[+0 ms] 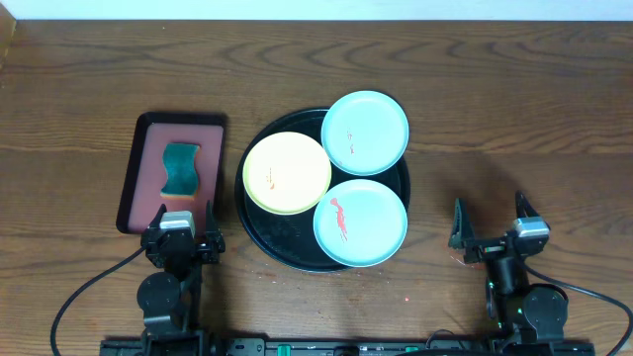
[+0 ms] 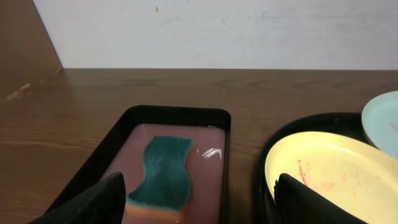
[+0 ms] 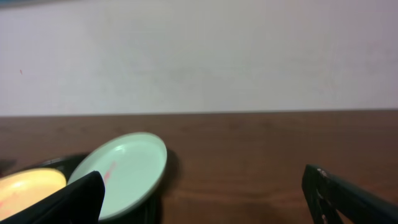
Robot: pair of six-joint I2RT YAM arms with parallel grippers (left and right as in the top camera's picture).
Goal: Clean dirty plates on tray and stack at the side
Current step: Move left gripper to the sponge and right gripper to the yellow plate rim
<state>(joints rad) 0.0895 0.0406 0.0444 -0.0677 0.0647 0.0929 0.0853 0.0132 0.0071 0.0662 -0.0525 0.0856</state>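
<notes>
Plates: I count three, each smeared red: pale yellow plate (image 1: 287,173), upper mint plate (image 1: 365,133), lower mint plate (image 1: 360,222).
Location: on the black tray (image 1: 259,237), crowded together, the upper mint plate overhanging the rim.
Left gripper (image 1: 184,213): jaws wide apart, empty, at the near edge of the red tray (image 1: 134,173) that holds the sponge (image 1: 181,169).
Right gripper (image 1: 490,210): jaws wide apart, empty.

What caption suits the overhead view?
Three smeared plates on the black tray, sponge in the red tray, left hand and right hand open.
</notes>
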